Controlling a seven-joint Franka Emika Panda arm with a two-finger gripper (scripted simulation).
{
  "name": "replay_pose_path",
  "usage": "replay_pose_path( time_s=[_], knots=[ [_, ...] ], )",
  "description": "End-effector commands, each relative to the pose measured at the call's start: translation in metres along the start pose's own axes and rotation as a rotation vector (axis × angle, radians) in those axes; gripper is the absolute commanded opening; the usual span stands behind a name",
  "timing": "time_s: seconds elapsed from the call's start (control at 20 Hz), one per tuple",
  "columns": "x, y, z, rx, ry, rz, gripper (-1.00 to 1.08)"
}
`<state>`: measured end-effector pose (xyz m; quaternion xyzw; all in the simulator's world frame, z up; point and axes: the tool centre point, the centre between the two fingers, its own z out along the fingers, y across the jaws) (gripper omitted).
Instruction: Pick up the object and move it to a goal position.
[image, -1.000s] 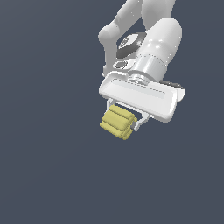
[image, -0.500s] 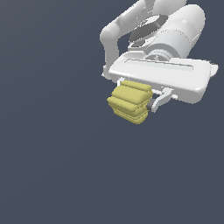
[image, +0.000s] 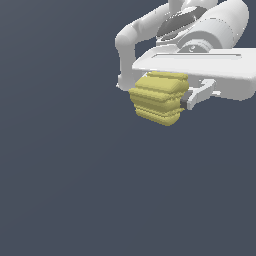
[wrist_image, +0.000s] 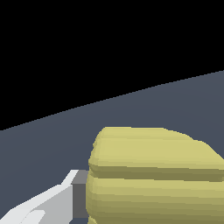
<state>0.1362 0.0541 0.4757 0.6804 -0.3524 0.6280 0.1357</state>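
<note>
Pale-yellow and ridged, the object (image: 159, 97) hangs under the white bar of your end effector (image: 172, 100), pinched between its fingers, with 1 finger (image: 200, 93) showing on the exterior view's right. To the exterior view's left and below, you have wide open grey floor (image: 65, 175). The arm (image: 200, 30) crowds the upper right edge of that view.

In the wrist view, the object (wrist_image: 153, 179) fills the near field beside 1 grey finger pad (wrist_image: 78, 199).

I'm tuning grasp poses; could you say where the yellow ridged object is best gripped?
Across its two flat side faces, fingers level with the ridges, coming from above. The object hangs that way in the gripper now: one finger presses its side.
</note>
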Motion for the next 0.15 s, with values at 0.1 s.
replay_pose_path(
  time_s=[0.1],
  knots=[
    [0.0026,0.0004,-0.0001,-0.006,0.009,0.003,-1.0]
  ],
)
